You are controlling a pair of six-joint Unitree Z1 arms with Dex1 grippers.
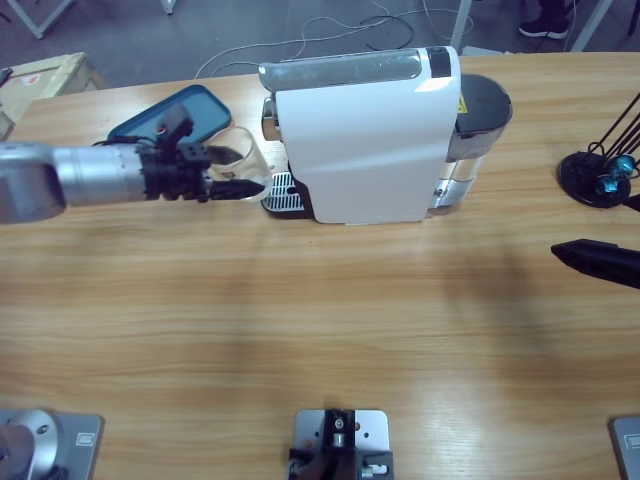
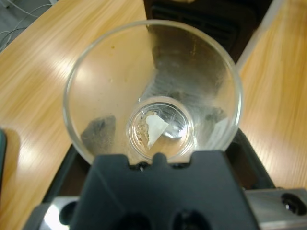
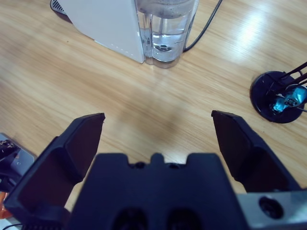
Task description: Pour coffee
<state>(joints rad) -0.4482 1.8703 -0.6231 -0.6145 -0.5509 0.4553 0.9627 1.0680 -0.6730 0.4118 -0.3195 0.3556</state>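
Grips the glass cup [image 1: 255, 160], as far as the high view tells, with the left gripper [image 1: 245, 172] closed across its wall, right at the edge of the drip tray [image 1: 283, 192] of the white coffee machine [image 1: 365, 140], not yet squarely under the outlet. Could clip the tray's lip or the machine's front if pushed in too low or at a slant; could slip or twist in the pinch, smooth glass giving little purchase; could catch coffee on the rim or miss it altogether if set down off-centre. Could also nudge the blue tray [image 1: 170, 115] lying just behind the forearm on a careless withdrawal. Holds nothing on the other side: right gripper [image 3: 158, 117] spread wide above bare table [image 3: 72, 86], well apart from the machine, facing the water tank [image 3: 165, 28] and a black stand base [image 3: 276, 98]. Hard to make out: the spout itself, hidden beneath the machine's top from above and cut off in the left wrist view; the left jaws, masked there by the cup; the pale fleck in the cup's bottom, possibly only a reflection.
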